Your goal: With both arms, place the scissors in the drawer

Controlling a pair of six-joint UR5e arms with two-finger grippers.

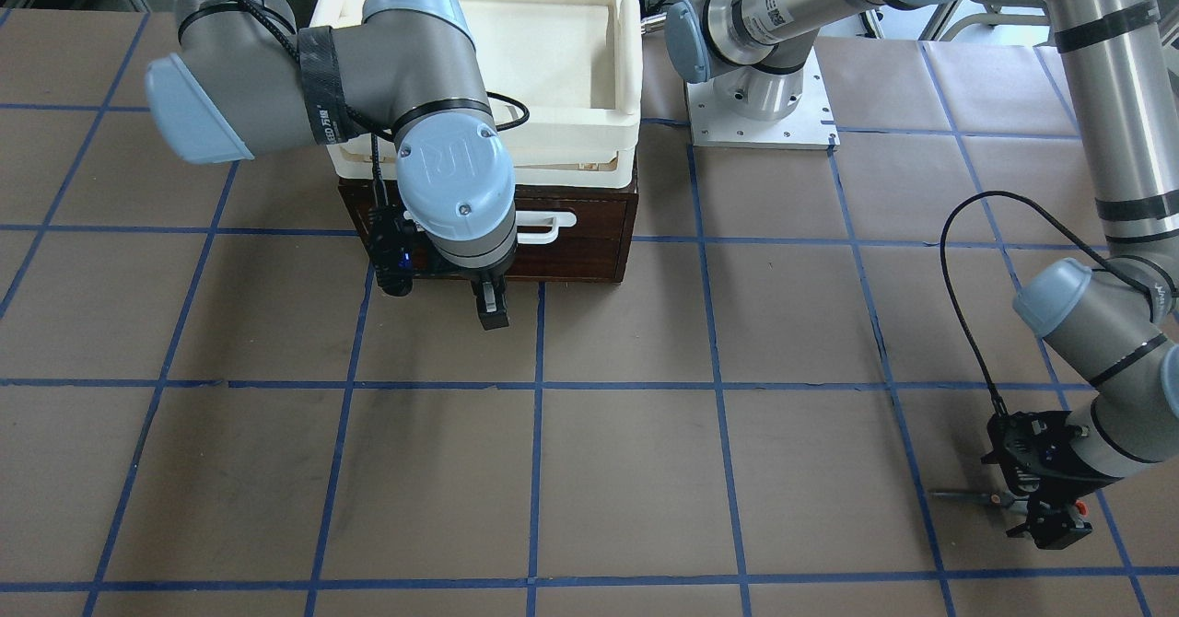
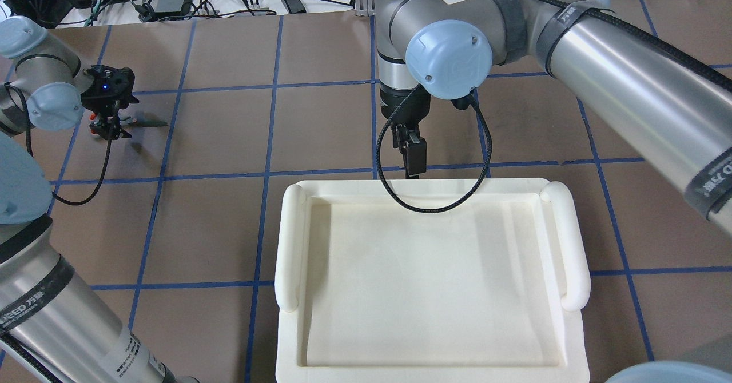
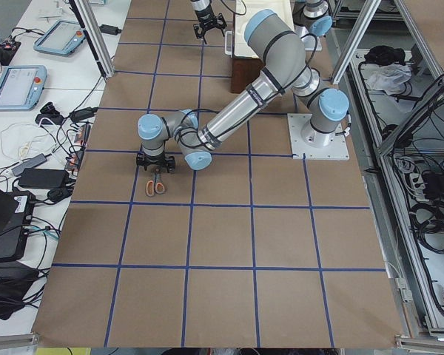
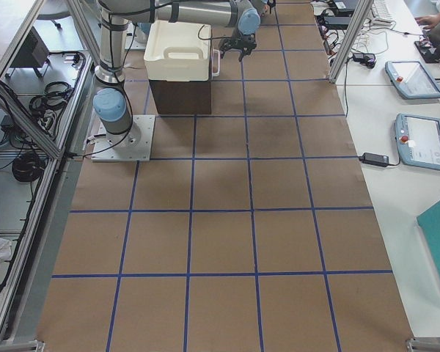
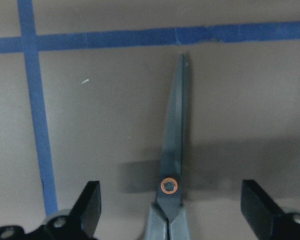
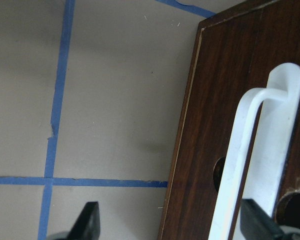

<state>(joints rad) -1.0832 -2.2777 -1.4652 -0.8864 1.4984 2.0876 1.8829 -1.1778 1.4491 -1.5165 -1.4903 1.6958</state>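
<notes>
Though handles are cropped, scissors (image 5: 172,150) lie within spread left claw (image 5: 173,199); right claw (image 6: 172,218) seemingly spread.

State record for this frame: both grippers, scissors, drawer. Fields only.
left gripper: open, fingers either side of the scissors near the pivot
scissors: flat on the table, blades closed, not gripped
right gripper: open, at the drawer front by the handle
drawer: looks shut; handle not gripped
tray: cream, on top of the drawer unit
stage: neither grasp made yet
</notes>
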